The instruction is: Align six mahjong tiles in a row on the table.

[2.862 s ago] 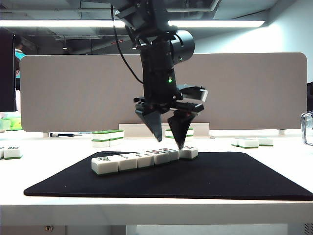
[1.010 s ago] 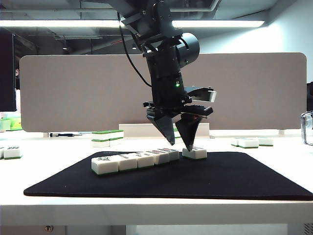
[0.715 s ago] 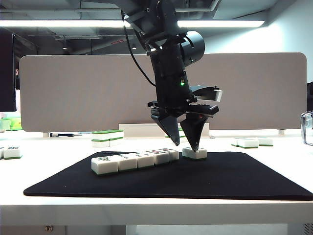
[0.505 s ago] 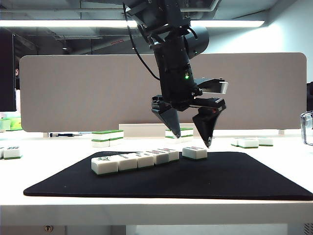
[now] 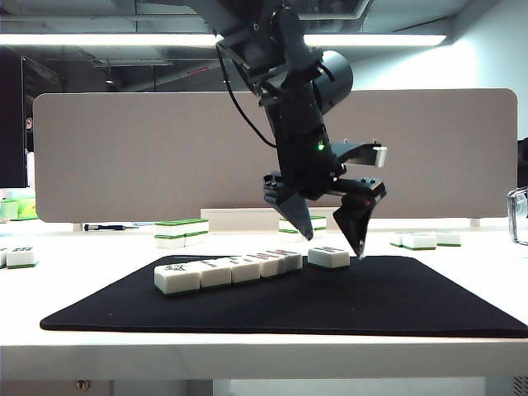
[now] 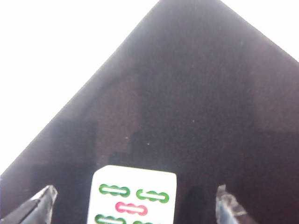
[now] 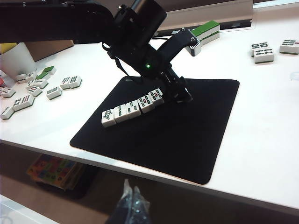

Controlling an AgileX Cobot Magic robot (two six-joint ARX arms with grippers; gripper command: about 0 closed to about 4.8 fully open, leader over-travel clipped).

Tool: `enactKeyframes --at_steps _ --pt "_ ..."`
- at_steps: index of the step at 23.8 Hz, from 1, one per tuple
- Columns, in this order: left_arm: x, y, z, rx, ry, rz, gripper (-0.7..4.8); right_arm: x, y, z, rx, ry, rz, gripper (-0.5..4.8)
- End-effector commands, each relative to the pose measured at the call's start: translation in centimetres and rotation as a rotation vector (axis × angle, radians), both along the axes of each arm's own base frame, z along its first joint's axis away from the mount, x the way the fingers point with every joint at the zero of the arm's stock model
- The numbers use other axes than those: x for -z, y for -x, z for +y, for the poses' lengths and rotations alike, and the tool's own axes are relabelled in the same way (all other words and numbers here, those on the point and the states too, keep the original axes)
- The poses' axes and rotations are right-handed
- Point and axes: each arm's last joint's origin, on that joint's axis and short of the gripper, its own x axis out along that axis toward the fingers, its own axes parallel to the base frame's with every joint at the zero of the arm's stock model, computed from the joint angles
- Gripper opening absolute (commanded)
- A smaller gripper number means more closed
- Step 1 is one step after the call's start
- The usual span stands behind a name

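In the exterior view, going from left to right, five mahjong tiles [image 5: 227,270] sit side by side in a slanted row on the black mat [image 5: 371,301], left of the middle of the frame. The sixth tile [image 5: 328,256] lies just right of the row's far end, with a small gap between them, so the row is not whole yet. Its long side seems to run across the line of the row.

The left gripper [image 5: 331,233] hangs right above that lone tile, near the middle of the frame. Its jaws are spread wide, one tip on each side, and they hold nothing. In the left wrist view the tile [image 6: 133,196] shows between the two fingertips [image 6: 39,205] at the bottom of the frame, closer to the left one.

The right gripper [image 7: 130,205] shows at the bottom edge of the right wrist view, far from the tiles; its tips look pressed together. So the left arm is much nearer, and the tile likely needs a nudge leftward to join the row
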Motion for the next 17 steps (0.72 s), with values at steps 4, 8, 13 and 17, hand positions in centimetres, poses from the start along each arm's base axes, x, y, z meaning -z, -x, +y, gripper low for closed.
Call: enactKeyframes --at_steps 4,8,13,17 --pt "1.2 0.1 0.0 0.003 -0.04 0.049 3.14 -0.1 0.3 0.0 0.0 0.003 -0.034 -0.01" --pt "1.2 0.1 0.1 -0.003 -0.046 0.044 2.72 -0.1 0.3 0.0 0.0 0.003 -0.034 -0.01" --pt "1.0 -0.4 0.9 -0.042 -0.081 0.027 2.72 -0.1 0.3 0.0 0.0 0.003 -0.034 -0.01" --pt "0.8 -0.9 2.0 -0.062 -0.093 0.048 2.72 -0.1 0.3 0.0 0.0 0.003 -0.034 -0.01"
